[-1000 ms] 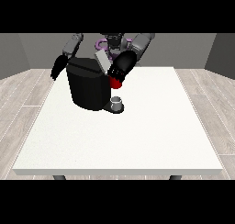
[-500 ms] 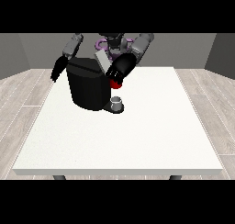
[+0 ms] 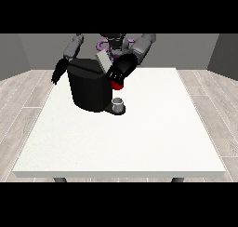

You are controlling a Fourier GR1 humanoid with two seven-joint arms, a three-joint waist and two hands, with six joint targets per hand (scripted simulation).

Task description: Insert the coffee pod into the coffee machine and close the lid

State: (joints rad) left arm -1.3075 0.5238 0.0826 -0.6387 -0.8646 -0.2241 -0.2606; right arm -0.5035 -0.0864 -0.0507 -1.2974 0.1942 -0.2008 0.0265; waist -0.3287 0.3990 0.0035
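Coffee machine (image 3: 89, 89) stands at the white table's (image 3: 139, 137) far left; I see the hand at the view's right (image 3: 122, 69) atop it, finger positions indiscernible. The hand at the view's left (image 3: 59, 72) hangs beside it.

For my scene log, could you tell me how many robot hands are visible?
2: one hand at the coffee machine's top, right of it; the other hand beside the machine's left edge.
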